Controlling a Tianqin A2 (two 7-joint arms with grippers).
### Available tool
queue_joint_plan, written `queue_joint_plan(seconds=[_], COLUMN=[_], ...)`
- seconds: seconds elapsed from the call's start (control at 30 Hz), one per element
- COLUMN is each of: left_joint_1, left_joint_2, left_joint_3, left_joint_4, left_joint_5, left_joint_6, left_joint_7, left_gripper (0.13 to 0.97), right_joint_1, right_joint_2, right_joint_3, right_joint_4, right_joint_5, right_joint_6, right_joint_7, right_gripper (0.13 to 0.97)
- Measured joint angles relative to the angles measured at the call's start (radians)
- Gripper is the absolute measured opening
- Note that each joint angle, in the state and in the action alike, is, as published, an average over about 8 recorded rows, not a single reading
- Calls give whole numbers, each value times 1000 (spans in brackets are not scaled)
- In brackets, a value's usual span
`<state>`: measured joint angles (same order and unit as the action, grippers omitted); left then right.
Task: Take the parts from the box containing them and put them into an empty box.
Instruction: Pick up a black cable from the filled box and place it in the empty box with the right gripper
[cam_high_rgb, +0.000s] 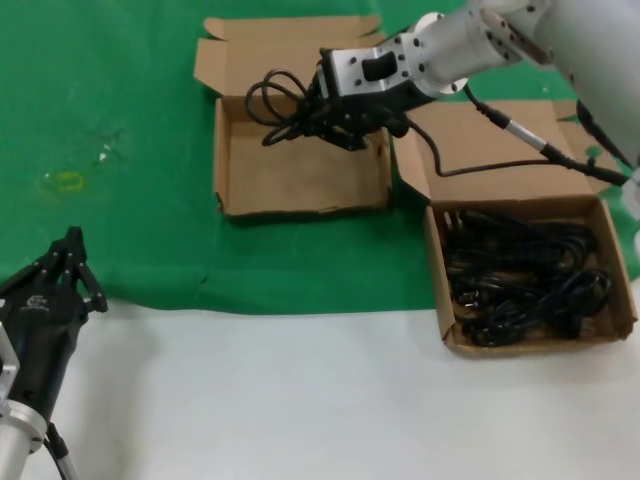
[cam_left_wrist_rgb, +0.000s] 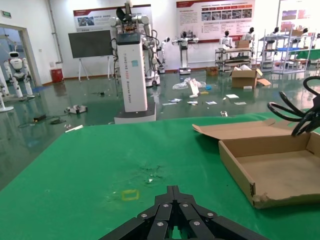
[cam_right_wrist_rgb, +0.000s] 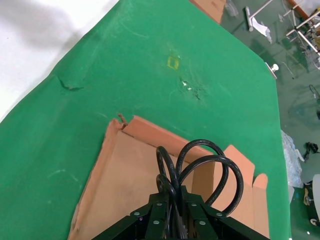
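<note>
The right gripper (cam_high_rgb: 318, 112) is closed on a looped power cord (cam_high_rgb: 272, 100), its fingers (cam_right_wrist_rgb: 170, 212) pinching the bundle low so the loops fan out past the tips. It hangs over the empty box (cam_high_rgb: 300, 175), near that box's twelve o'clock wall and toward its two o'clock corner, with the cord apparently clear of the floor.

The risk lies in the grip and the position. The hold appears to catch only a few strands, so a loop could slide out, or the bundle could unspool and trail a plug over the wall. A release this close to the back edge could leave part of the cord draped on the lid flap (cam_high_rgb: 285, 35) rather than inside. Whether any strand has snagged in the gripper's linkage cannot be told; if so, the cord may cling on opening.

The remaining cords (cam_high_rgb: 520, 275) lie tangled in the source box (cam_high_rgb: 445, 300), at about four o'clock from the empty one.

The left gripper (cam_high_rgb: 72, 262) rests at the table's eight o'clock edge, well apart from both boxes, its fingers drawn together to a point.
</note>
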<state>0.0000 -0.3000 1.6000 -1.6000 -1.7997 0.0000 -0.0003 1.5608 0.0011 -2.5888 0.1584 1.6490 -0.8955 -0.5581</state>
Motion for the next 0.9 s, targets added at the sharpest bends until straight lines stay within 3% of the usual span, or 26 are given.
queue_joint_plan(seconds=[0.3,0.9], left_joint_1=[0,0], left_joint_2=[0,0], left_joint_3=[0,0], left_joint_4=[0,0], left_joint_5=[0,0], left_joint_6=[0,0], left_joint_7=[0,0], left_gripper=[144,144], right_joint_1=[-39,-109], right_joint_2=[-1,-1], right_joint_3=[-141,-164], right_joint_4=[82,158], right_joint_5=[120,94], right_joint_6=[66,165], right_joint_7=[47,98], right_gripper=[181,180])
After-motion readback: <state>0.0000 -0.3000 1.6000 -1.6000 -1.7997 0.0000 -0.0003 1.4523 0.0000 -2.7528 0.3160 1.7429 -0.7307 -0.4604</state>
